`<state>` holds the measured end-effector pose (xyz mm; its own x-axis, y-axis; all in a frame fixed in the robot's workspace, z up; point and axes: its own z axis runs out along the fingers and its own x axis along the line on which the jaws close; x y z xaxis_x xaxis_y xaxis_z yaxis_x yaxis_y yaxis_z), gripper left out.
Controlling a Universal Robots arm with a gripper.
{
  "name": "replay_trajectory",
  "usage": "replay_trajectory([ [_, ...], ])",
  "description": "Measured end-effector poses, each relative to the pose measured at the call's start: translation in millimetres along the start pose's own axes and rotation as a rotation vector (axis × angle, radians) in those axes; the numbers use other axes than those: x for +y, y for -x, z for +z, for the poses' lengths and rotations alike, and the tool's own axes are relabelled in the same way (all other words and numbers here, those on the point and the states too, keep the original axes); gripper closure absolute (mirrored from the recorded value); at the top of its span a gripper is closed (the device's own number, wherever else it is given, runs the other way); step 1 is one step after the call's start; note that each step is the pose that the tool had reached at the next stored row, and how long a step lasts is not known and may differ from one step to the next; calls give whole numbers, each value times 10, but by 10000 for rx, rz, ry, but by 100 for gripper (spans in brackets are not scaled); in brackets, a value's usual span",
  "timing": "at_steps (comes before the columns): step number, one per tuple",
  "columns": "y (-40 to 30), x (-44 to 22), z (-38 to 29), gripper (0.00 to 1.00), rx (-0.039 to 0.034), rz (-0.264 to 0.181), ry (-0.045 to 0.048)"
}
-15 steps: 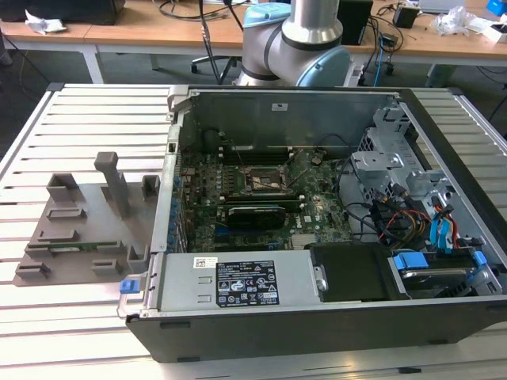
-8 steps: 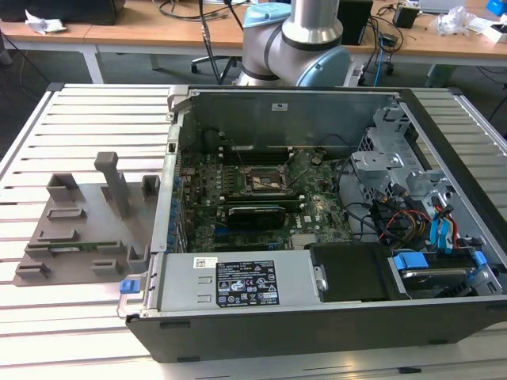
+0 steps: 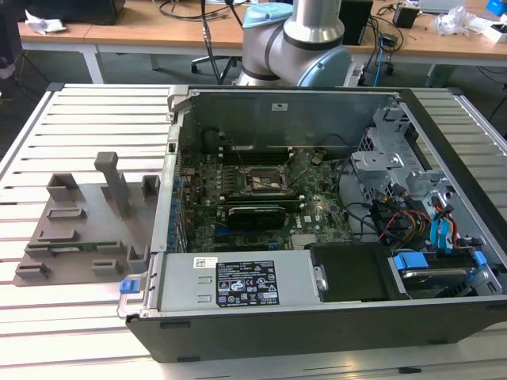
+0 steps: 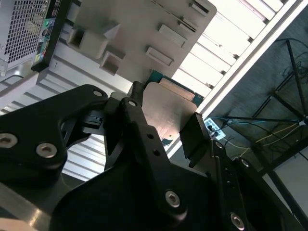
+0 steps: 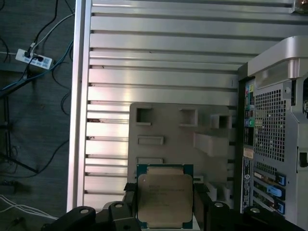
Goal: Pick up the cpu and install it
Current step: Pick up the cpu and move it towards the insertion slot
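Gripping the cpu (image 5: 165,199) by two opposite edges, the hand (image 5: 165,192) is holding its black fingers (image 5: 129,190) closed only to the chip's width, one on each side. In the first wrist view the silvery top is facing the camera with a green rim showing around it; the lower corners are sitting close to the frame edge, and dark linkage is covering what lies below. In the second wrist view the cpu (image 4: 168,108) is showing as a pale, glare-washed plate between the two fingertips, and most of that frame is being blocked by the hand's black body.

The grey tray (image 5: 163,125) is lying behind the chip in both wrist views. The cpu is not touching the tray but hanging clear of it.

In the exterior view the tray (image 3: 79,229) is resting on the slatted worktop (image 3: 95,111) at the exterior view's left, just beside the open computer case (image 3: 317,324). The robot arm (image 3: 297,39) is standing at the far side, cut off by the top edge. Inside the case the black socket frame (image 3: 261,180) is sitting near the middle of the board; its inside is too dark to make out.
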<state>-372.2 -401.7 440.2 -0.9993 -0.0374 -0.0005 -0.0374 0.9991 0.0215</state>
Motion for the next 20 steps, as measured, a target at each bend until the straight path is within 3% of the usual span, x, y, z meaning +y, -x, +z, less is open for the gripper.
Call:
replay_trajectory([
  [5,161,-6,37,45,5,1,1],
  [8,306,-13,65,45,9,0,1],
  [13,446,-18,94,45,12,2,1],
  [20,582,-25,132,45,14,0,1],
])
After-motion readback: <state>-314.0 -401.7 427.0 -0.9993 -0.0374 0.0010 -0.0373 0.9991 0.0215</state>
